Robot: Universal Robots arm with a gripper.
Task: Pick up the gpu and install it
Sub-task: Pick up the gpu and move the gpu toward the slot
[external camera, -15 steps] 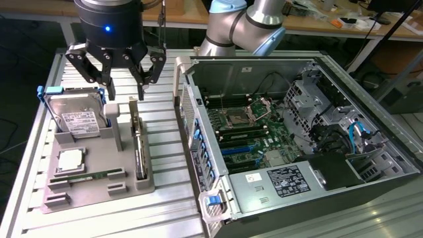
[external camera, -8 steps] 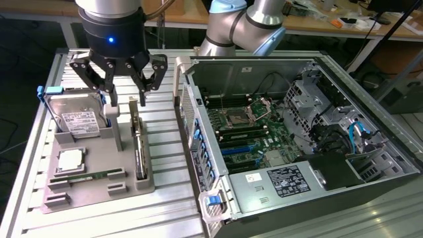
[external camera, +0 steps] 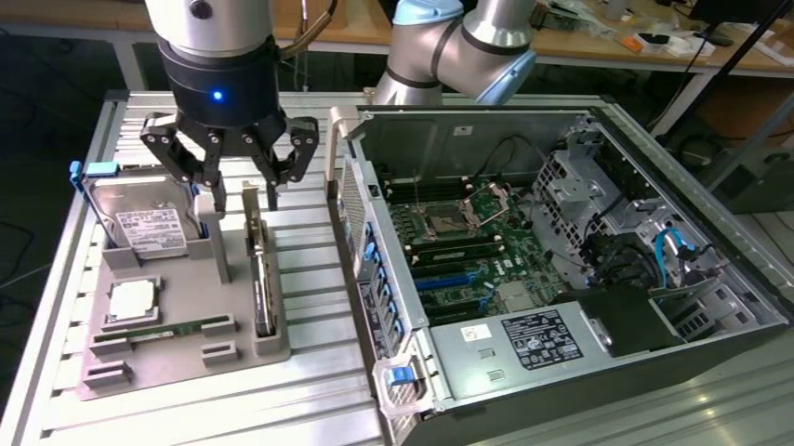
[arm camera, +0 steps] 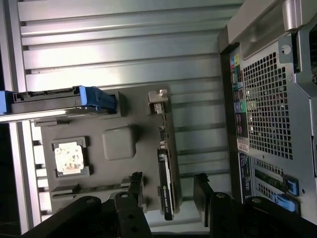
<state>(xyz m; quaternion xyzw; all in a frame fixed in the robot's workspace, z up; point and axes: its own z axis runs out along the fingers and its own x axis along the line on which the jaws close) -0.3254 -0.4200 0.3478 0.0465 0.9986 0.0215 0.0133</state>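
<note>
- We see the gpu standing on edge in the grey holder, at the exterior view's left of the open computer case.
- Our gripper hangs just above its far end, released, fingers spread to either side.
- The hard drive stands at the holder's far left.

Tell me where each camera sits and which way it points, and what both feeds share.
Exterior view: off the arm, high up, looking down obliquely at the slatted table, with the grey tray on its left and the open computer case on its right; the arm and open hand show above the tray.
Wrist view: on the wrist, looking down along the fingers onto the tray; they flank the gpu, which stands on edge.
Shared: hand, gpu, tray, hard drive, computer case.
</note>
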